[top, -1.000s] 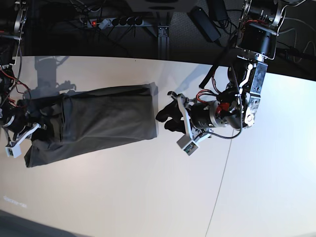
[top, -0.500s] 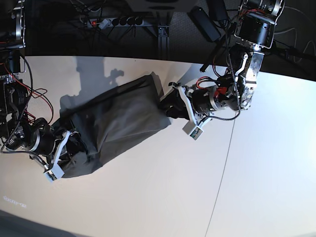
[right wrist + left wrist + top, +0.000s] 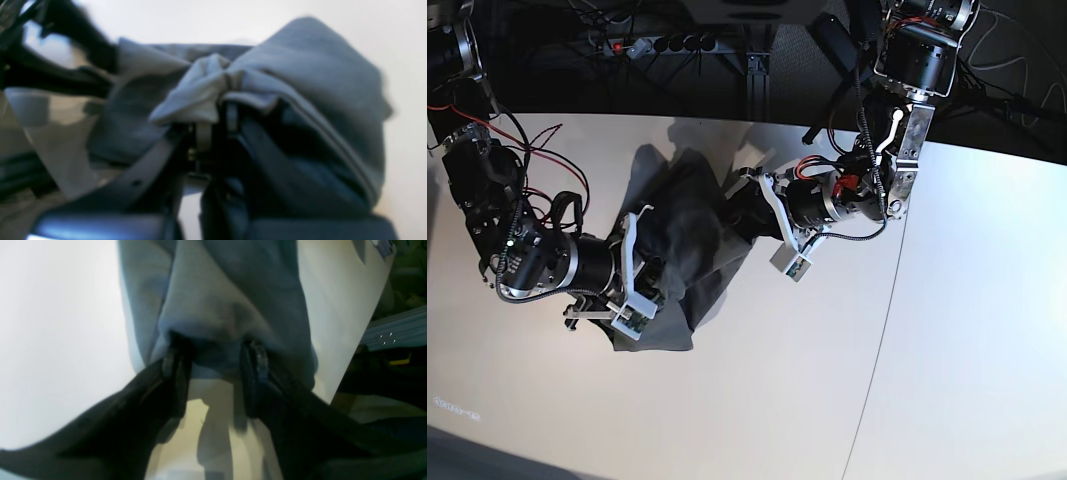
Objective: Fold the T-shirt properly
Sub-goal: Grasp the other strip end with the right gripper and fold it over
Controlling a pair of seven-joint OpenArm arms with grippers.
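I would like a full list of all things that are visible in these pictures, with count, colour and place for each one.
T-shirt: one, dark olive-grey, bunched on the table between the two arms, held at both ends.
Table: one, white with a thin seam line, fills most of the base view.
Power strip: one, light grey with a red switch, in the dark area behind the table's far edge.
Cables: several, black, behind the table.
Left tool: one, black, fingers apart with a fold of the T-shirt between them, on the base view's right.
Right tool: one, black, closed on a bunch of the T-shirt, on the base view's left.
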